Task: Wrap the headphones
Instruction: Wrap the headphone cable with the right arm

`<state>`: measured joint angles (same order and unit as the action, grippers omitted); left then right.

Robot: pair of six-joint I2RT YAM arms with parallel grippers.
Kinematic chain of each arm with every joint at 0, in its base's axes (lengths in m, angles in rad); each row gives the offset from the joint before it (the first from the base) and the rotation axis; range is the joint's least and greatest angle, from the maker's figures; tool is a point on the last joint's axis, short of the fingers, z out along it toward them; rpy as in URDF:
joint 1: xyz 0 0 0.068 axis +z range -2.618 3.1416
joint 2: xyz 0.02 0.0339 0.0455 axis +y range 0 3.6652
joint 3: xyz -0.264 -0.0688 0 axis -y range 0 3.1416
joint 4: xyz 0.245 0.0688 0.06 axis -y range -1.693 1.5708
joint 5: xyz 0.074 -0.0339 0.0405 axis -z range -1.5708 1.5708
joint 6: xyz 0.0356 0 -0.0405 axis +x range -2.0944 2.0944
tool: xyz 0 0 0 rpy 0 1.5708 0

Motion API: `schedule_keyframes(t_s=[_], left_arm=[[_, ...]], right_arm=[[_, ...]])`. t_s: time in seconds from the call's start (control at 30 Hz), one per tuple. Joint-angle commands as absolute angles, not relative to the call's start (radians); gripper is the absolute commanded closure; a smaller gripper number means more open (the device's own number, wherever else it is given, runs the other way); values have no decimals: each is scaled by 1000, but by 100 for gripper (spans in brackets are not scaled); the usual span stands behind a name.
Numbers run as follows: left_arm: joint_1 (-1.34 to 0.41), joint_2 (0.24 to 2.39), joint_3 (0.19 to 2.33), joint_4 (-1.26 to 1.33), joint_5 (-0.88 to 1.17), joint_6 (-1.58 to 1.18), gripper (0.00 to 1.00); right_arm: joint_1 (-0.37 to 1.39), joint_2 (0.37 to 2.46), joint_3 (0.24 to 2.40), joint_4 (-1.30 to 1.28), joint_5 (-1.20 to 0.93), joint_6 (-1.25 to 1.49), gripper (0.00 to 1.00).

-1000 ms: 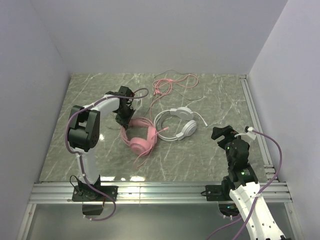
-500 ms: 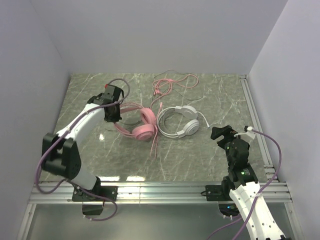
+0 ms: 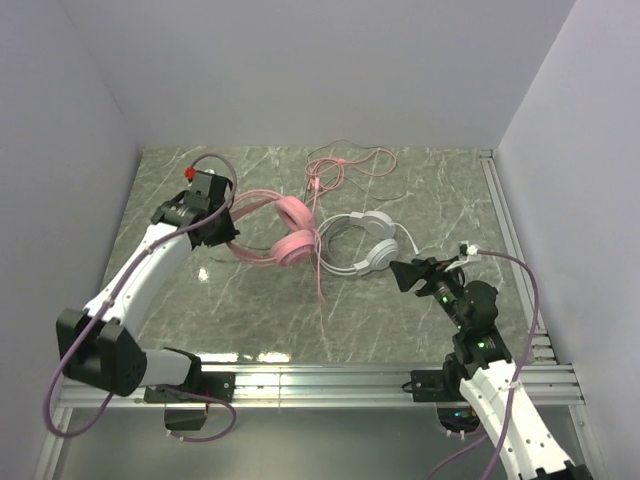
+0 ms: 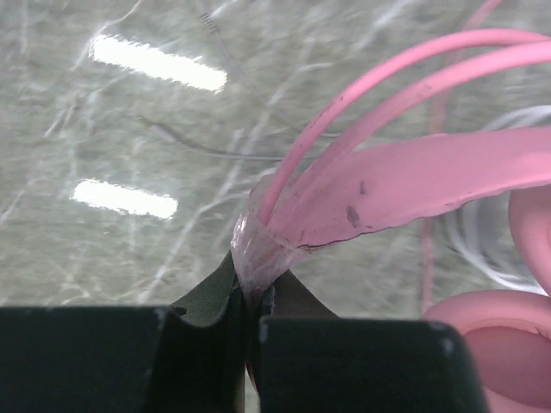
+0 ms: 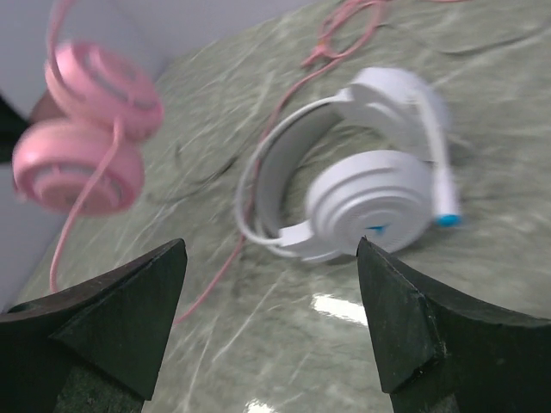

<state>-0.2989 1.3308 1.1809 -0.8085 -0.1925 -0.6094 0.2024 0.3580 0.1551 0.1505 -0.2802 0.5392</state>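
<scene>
pink headset raised | left gripper clamped on its band | right gripper apart

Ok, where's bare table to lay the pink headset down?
Bare table runs along the near edge, between the left arm and the right gripper; also the far right corner. Crowded mid-table: pink headset, white headset, pink cable behind.

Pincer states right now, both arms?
Left pincer: shut on the headband of the pink over-ear headset.
Right pincer: open, holding nothing.
</scene>
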Motion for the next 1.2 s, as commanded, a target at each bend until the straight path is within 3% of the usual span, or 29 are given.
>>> schedule_keyframes(t_s=[0.0, 0.3, 0.57, 0.97, 1.17], left_arm=[[-288, 1189, 1206, -683, -81, -663, 100], [-261, 1163, 1350, -768, -91, -632, 100], [-261, 1083, 1365, -767, -149, -687, 100], [-261, 1081, 1384, -755, -20, -657, 100], [-261, 1088, 1396, -764, 28, -657, 100]], right_arm=[[282, 405, 181, 304, -397, 486, 13], [563, 613, 270, 501, -394, 375, 14], [816, 848, 413, 566, -235, 239, 14], [861, 1094, 537, 681, -241, 115, 10], [867, 1209, 617, 687, -310, 109, 19]])
